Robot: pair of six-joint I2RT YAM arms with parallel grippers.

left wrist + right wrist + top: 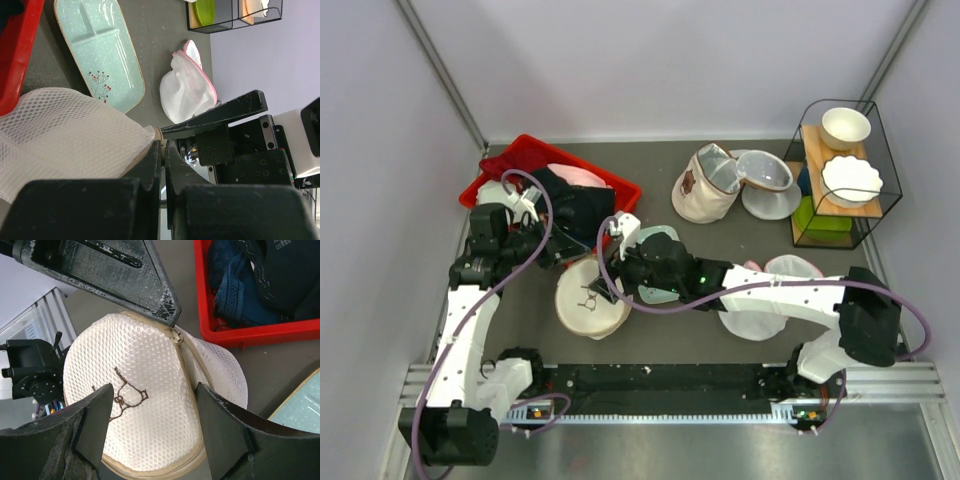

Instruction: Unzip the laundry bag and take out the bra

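My left hand (162, 146) pinches the rim of the zipped laundry bag (588, 305); my right hand (152, 405) hovers open and should grasp the zip pull (176, 337) next.

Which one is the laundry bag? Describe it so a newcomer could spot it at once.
Start at the red bin at the far left; just in front of it lies the laundry bag. It is a cream drum of honeycomb mesh with a bra icon and a tan zip, unlike the pink-trimmed bag to its right.
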